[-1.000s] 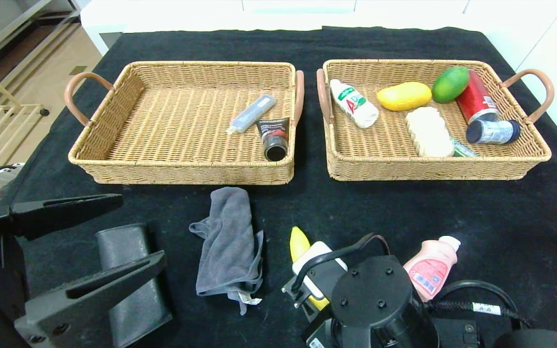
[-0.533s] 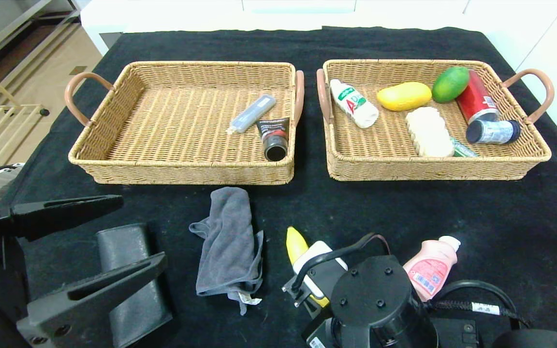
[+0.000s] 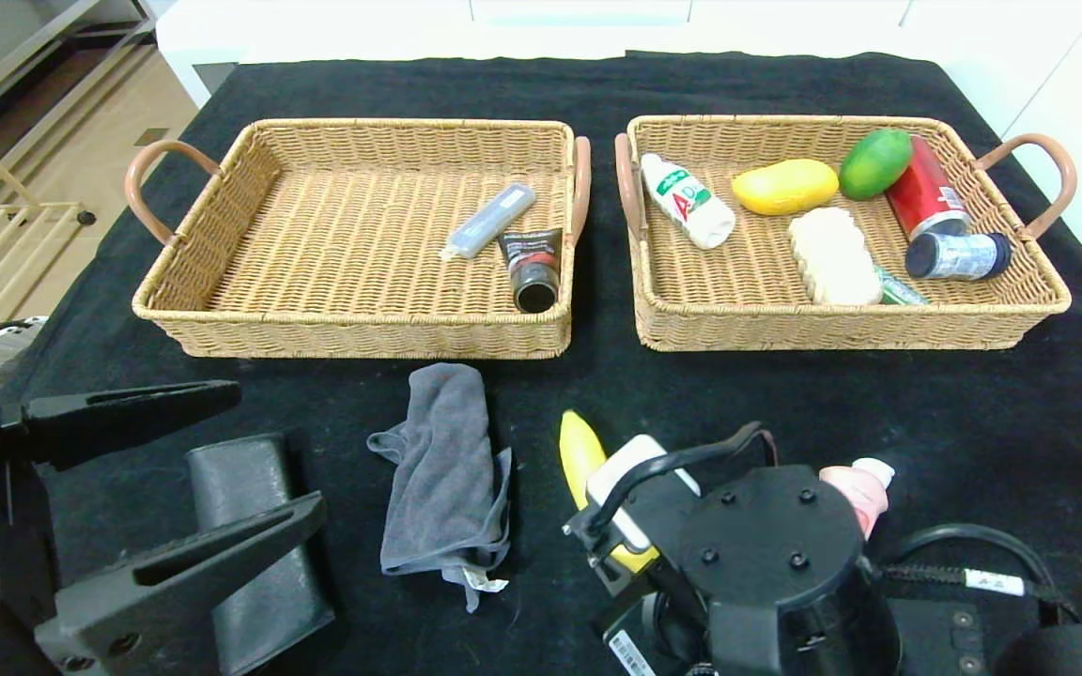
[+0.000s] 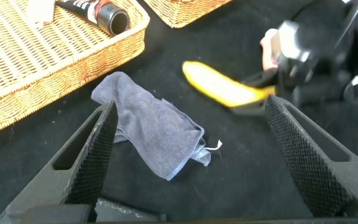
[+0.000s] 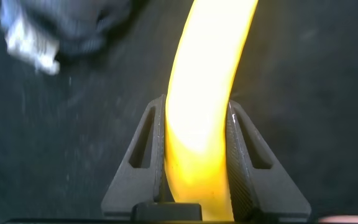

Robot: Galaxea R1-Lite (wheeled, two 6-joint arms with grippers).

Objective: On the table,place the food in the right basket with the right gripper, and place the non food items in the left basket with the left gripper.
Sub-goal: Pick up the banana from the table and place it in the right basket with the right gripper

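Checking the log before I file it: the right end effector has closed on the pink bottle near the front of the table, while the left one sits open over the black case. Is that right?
Not quite. The right end effector has closed on the yellow banana, not the pink bottle, as the right wrist view shows. The left end effector is indeed open over the black case.

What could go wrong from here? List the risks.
1. The right gripper is shut on only one end of the banana, so its long free end may swing or slip on the way to the right basket.
2. That basket is already crowded; the banana could land on the bottles or catch the rim.
3. The arm passes close to the pink bottle and may knock it.
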